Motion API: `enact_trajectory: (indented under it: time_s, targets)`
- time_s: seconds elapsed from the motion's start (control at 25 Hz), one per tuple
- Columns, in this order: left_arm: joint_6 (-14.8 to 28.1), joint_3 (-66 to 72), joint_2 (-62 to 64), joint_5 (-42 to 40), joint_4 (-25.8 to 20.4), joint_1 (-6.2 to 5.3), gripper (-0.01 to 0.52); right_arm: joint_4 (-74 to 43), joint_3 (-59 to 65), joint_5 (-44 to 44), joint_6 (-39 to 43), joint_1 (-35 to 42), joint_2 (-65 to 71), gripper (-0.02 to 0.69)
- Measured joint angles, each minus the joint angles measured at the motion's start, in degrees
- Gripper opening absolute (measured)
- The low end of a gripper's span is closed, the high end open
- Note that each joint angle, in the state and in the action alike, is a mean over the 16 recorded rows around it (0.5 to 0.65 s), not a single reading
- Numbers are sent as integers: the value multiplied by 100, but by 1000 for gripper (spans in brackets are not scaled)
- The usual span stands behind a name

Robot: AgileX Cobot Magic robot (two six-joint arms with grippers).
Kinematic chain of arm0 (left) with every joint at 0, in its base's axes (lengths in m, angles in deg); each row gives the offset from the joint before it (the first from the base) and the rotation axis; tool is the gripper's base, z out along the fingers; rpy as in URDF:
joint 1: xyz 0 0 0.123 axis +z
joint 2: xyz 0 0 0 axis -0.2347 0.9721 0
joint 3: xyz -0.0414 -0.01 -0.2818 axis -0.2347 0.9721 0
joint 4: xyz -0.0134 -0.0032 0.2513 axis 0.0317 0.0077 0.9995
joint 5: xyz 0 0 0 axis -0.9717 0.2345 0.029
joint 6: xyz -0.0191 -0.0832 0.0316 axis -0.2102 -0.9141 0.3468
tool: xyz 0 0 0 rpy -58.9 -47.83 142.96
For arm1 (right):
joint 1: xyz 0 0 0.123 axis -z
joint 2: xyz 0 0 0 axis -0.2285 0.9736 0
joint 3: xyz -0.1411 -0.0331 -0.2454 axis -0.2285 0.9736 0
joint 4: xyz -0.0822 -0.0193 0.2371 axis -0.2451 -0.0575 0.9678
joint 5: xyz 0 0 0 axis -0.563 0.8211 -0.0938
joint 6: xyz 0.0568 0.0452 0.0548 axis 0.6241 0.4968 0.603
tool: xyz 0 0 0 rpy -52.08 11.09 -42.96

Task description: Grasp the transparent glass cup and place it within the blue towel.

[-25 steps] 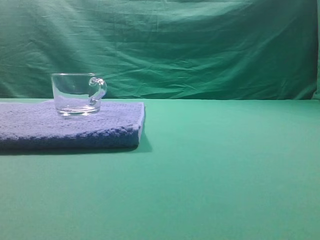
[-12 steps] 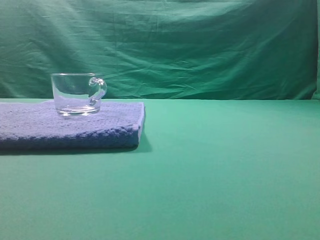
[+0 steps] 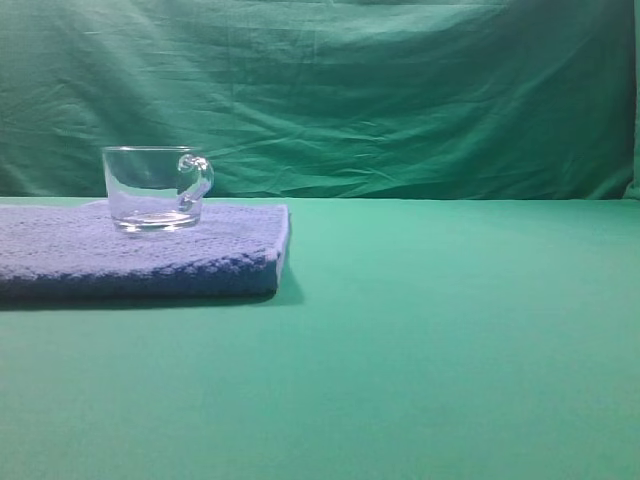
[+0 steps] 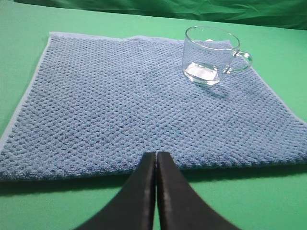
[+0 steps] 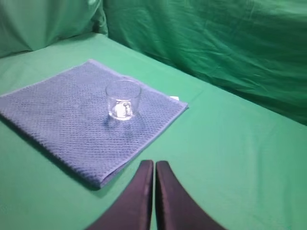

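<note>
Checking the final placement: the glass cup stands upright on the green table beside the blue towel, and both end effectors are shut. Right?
Not quite. The glass cup stands upright on the blue towel, near a corner of it, not on the green table, as the left wrist view shows. The left end effector and right end effector are both shut.

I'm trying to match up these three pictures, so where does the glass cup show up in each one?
Exterior high: the glass cup stands upright at the left, handle to the right.
Left wrist: the cup sits at the upper right, near the far right corner.
Right wrist: the cup is left of centre, in the upper half.
Shared landmark: the blue towel under the cup in all three.
</note>
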Motion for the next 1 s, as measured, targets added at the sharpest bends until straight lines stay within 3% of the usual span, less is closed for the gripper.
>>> enact_trajectory:
  time_s: [0.4,1.0]
  targets:
    - [0,0,0,0,0,0,0,14,1813,-883,4,1394,-1318,0]
    - [0,0,0,0,0,0,0,50,2970,-1014,-3,1649,-1661,0]
